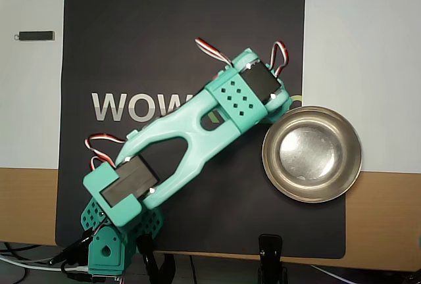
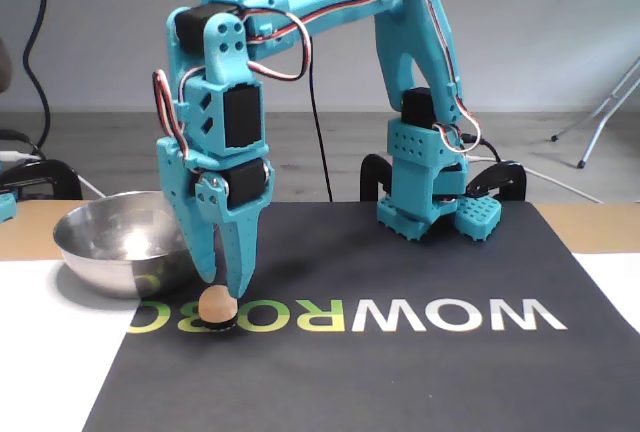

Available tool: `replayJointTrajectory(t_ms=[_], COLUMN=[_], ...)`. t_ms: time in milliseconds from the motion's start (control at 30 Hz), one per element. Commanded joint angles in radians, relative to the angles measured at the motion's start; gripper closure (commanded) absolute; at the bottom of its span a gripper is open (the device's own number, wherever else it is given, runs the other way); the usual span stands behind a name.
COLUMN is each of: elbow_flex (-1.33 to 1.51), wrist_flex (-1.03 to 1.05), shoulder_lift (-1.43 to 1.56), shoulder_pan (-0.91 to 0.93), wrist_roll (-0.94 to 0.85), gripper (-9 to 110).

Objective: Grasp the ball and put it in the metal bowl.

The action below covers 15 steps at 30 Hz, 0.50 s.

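In the fixed view the small peach-orange ball (image 2: pixel 216 304) rests on the black mat (image 2: pixel 400 372), on the printed letters. My turquoise gripper (image 2: pixel 224 284) points straight down with its tips just above the ball, almost touching its top. A narrow gap shows between the two fingers and nothing is held. The metal bowl (image 2: pixel 95 257) sits just left of the gripper, close to the fingers. From overhead the bowl (image 1: pixel 268 165) lies right of the wrist (image 1: pixel 253 93). The wrist hides both the ball and the fingers there.
The arm's base (image 2: pixel 425 202) stands at the back of the mat. A small dark stick (image 1: pixel 35 35) lies on the white sheet at the upper left. A black clamp (image 1: pixel 270 261) grips the near table edge. Cables (image 1: pixel 26 258) trail by the base.
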Motion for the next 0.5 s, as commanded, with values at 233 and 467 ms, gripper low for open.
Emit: replayJointTrajectory(t_ms=[233, 467], elbow_flex=[-0.034, -0.034], wrist_flex=[-0.008, -0.008], shoulder_lift=[-0.018, -0.021], shoulder_pan=[-0.005, -0.005], wrist_roll=[0.005, -0.002], gripper=[57, 50])
